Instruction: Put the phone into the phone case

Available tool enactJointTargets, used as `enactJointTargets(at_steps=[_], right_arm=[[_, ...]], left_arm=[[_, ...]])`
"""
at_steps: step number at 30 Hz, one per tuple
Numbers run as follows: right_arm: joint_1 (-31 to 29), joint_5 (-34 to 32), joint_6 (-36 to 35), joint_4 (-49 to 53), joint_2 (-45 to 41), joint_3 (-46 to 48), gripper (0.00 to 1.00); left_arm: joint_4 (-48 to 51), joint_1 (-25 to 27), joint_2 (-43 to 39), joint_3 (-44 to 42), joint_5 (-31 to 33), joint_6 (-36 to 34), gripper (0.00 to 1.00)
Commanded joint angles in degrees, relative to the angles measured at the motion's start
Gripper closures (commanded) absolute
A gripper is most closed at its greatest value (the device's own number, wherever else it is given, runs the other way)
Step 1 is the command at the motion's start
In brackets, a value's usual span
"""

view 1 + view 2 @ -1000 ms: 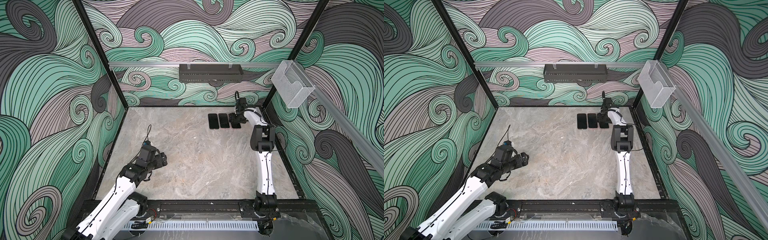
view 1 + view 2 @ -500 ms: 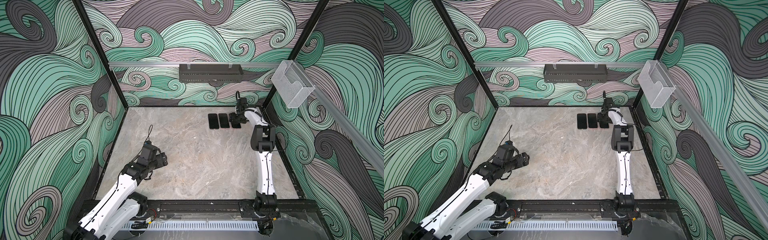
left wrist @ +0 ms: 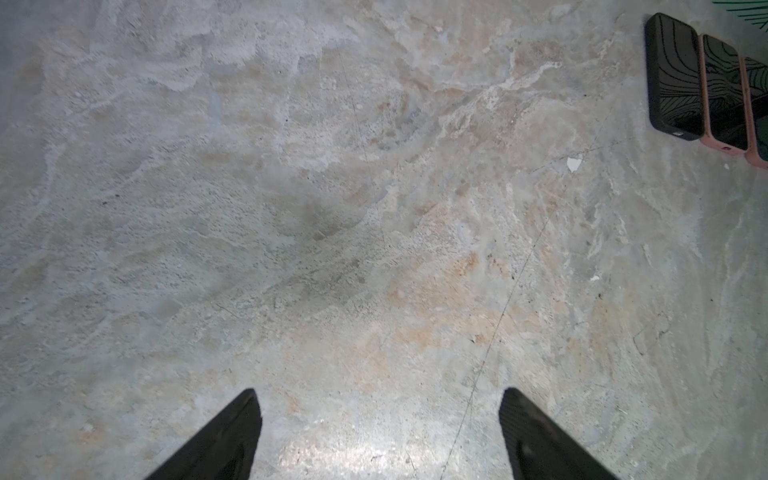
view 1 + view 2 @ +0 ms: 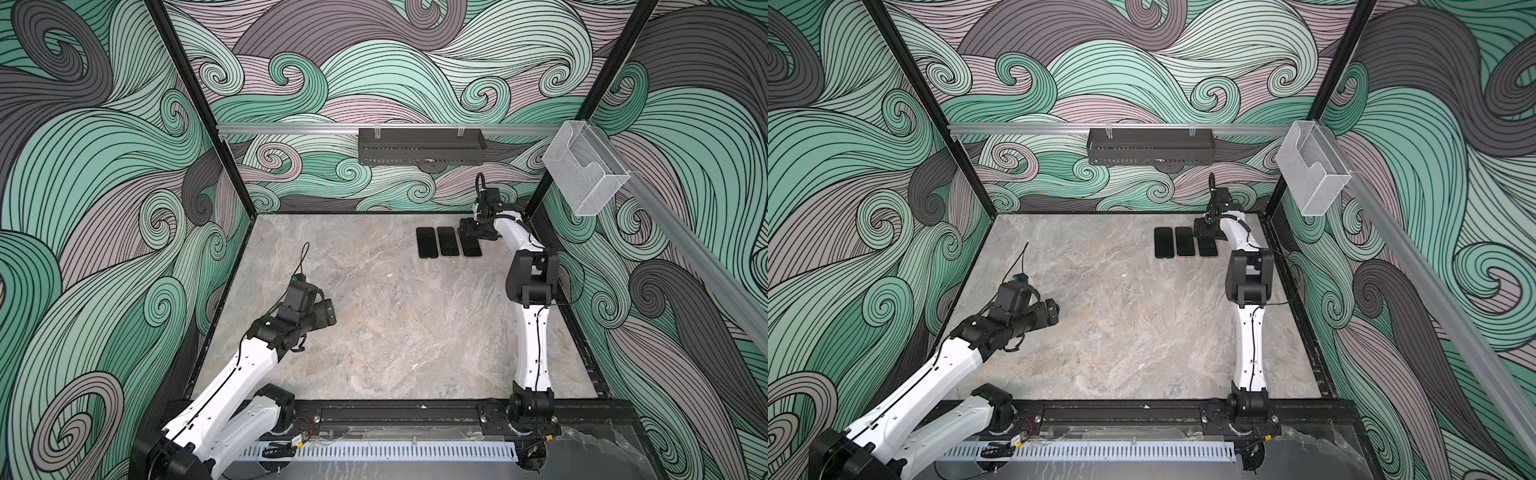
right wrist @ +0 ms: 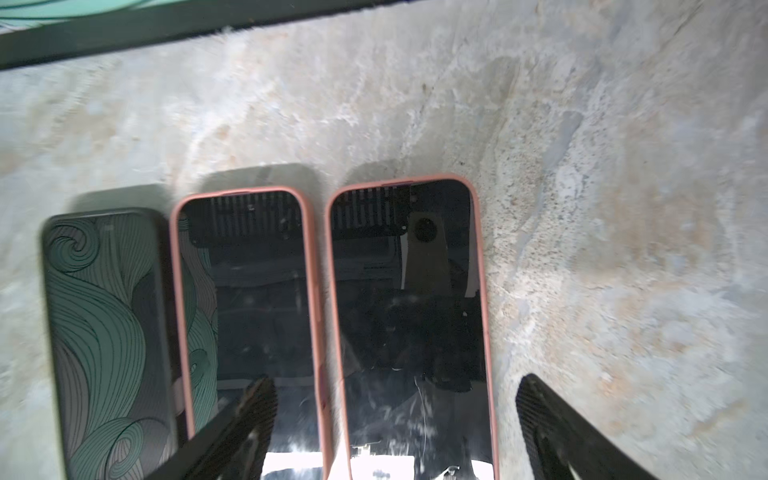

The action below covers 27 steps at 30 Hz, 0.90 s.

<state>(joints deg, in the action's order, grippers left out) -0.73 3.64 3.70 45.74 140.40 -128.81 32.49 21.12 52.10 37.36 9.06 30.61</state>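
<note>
Hanging wide open with nothing held, the right gripper has the phone, snug in its pink case, flat between its jaws, so the fitting looks done; next it should lift straight up, no bumping. The left gripper is wide open and empty too, over bare stone table, wavy walls around.

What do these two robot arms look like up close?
The left arm and right arm have white shells, black joints and thin black cables running along them. The left tool and right tool each have two black tapered fingers with a woven texture.
</note>
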Motion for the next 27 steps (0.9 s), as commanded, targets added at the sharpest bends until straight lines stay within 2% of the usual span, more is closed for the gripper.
enactJointTargets(at_steps=[1,3,6,9,14,20,22,27], right_arm=[[0.2,2.3,-2.3,0.0,-5.8,2.7,0.08],[0.2,3.4,-3.1,-1.8,-9.8,6.7,0.07],[0.2,3.8,-3.7,-7.6,-17.4,16.2,0.01],[0.3,3.4,-4.2,-13.3,-25.6,25.7,0.0],[0.3,1.9,-4.4,-22.4,-38.3,41.9,0.0],[1.2,1.0,-1.9,-37.4,-52.9,63.8,0.0],[1.3,0.4,-1.6,-40.2,-56.6,69.7,0.0],[1.7,-3.0,-2.8,-47.6,-63.5,83.0,0.0]], left_arm=[[-2.3,-1.0,2.5,3.2,5.8,-3.2,0.06],[-3.0,-1.6,5.0,4.6,10.0,-4.3,0.05],[-3.7,-2.0,10.1,7.5,19.6,-6.1,0.05],[-5.7,-3.4,14.9,10.5,23.3,-9.4,0.04],[-16.5,-5.0,17.0,8.8,23.1,-14.8,0.01],[-27.8,-10.1,20.9,4.1,22.7,-18.4,0.01],[-28.2,-11.3,22.2,3.7,22.5,-19.4,0.01],[-38.5,-13.0,23.9,-1.3,21.1,-23.4,0.01]])
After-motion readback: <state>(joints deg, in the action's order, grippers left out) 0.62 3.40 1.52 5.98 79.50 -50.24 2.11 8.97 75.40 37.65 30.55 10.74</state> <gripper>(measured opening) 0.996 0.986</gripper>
